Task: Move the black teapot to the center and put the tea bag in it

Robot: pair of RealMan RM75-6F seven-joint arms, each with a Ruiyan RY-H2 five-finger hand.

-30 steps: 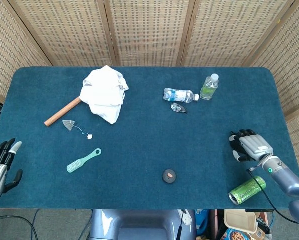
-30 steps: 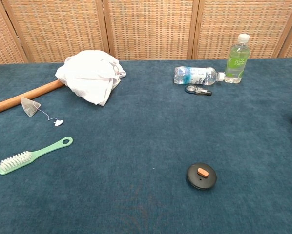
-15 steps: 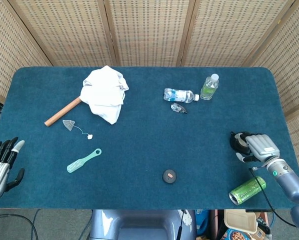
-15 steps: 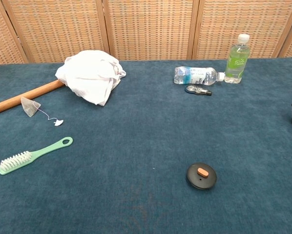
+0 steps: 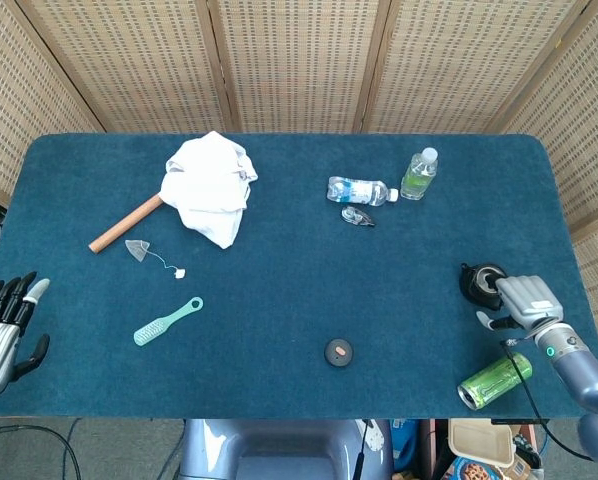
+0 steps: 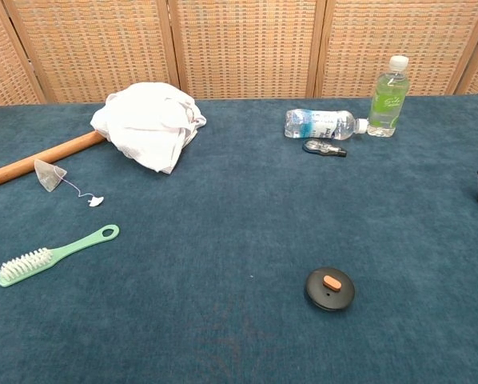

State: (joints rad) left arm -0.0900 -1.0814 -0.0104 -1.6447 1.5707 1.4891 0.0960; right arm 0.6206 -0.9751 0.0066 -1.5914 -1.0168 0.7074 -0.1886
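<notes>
no text can be read; the labels on the two bottles (image 6: 387,96) (image 6: 319,124) are too small.

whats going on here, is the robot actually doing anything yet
The right hand sits against the black teapot at the table's right edge; whether it grips it is unclear. The teapot's lid lies apart near the front centre. The tea bag lies untouched on the left, beside a wooden stick. The left hand waits over the table's left edge, fingers apart, holding nothing.
</notes>
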